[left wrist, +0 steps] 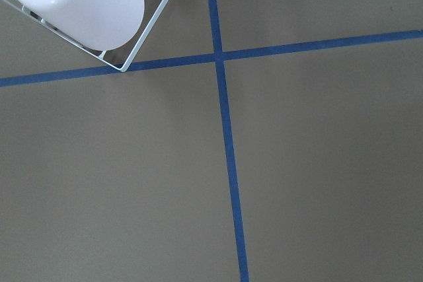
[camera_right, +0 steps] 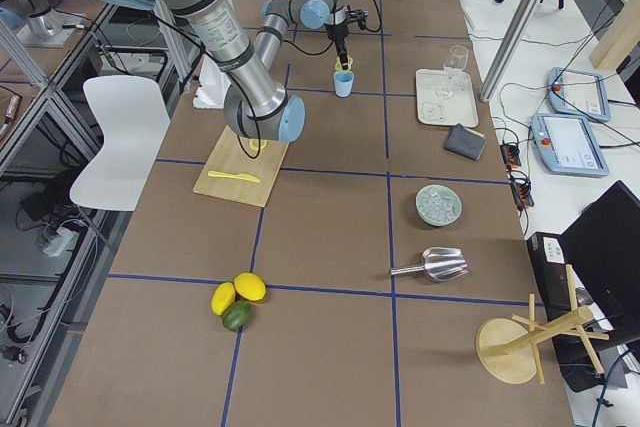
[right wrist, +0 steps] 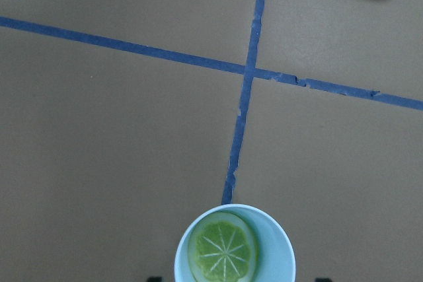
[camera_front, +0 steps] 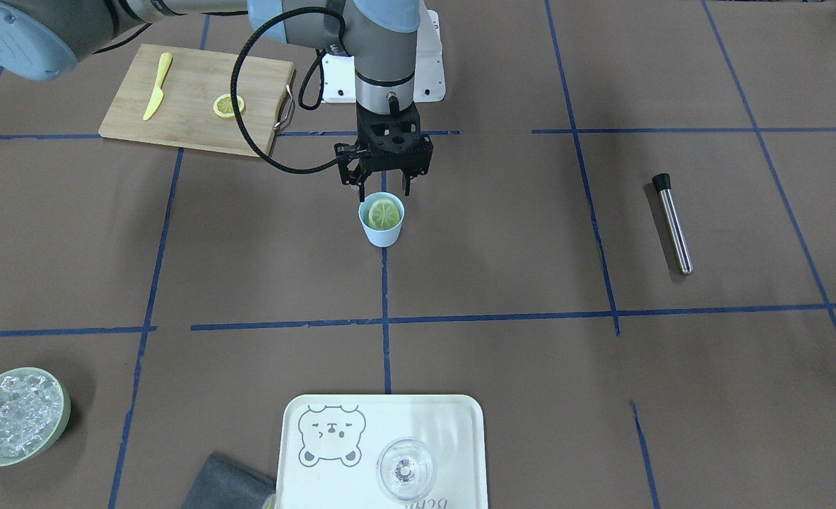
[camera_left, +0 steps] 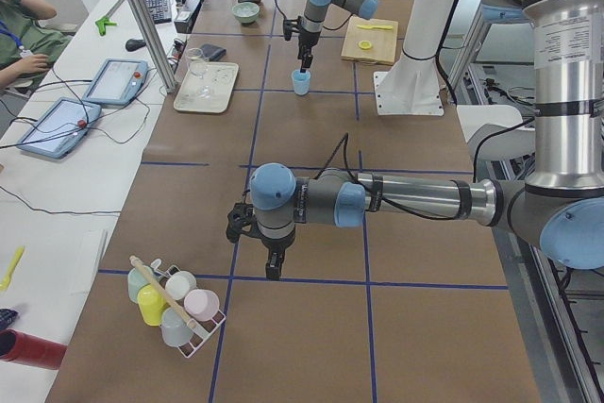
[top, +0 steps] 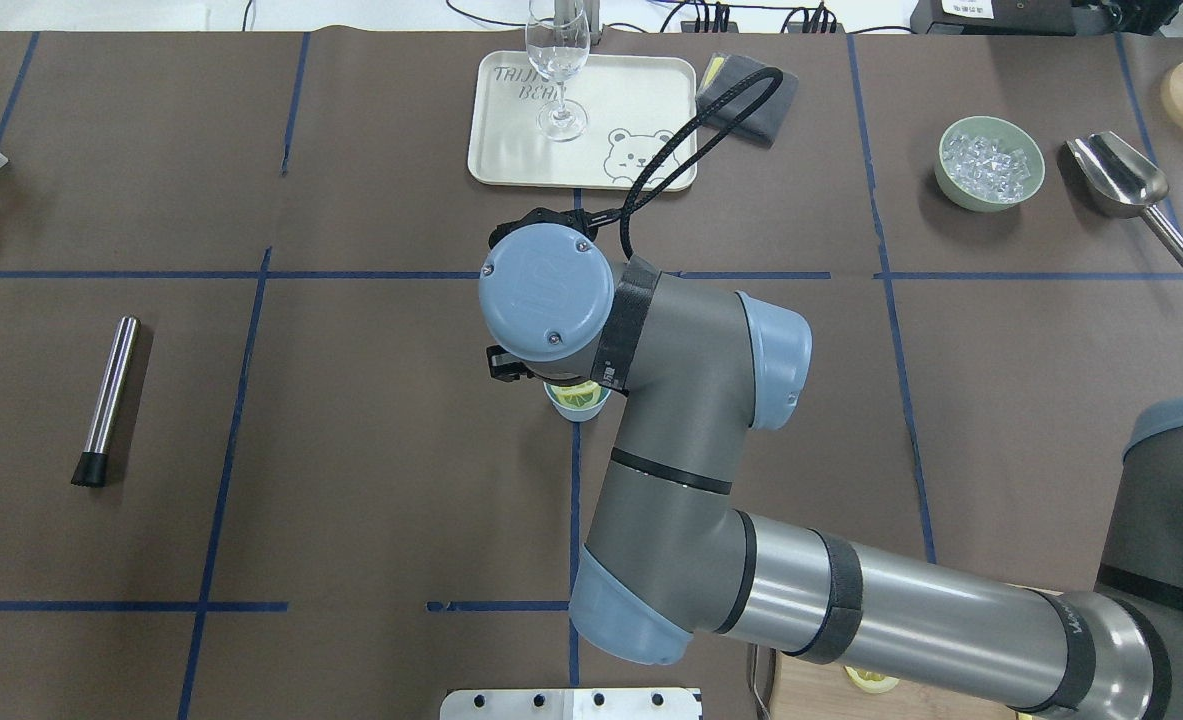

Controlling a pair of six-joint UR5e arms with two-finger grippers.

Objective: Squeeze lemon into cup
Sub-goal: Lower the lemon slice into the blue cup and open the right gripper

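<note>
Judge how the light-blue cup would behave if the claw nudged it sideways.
The cup probably tips easily, since it tapers to a narrow base. It is likely light, holding only a lemon slice. Its smooth, plain wall might slip in a loose grip.

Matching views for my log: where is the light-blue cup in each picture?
Front-facing: light-blue cup centre, just above middle.
Overhead: cup at centre, half hidden under right arm.
Exterior left: cup top centre, far.
Exterior right: cup top centre.
Left wrist: not in it.
Right wrist: cup at bottom edge, centre.
Landmark: blue tape line running from cup to bear tray.
</note>
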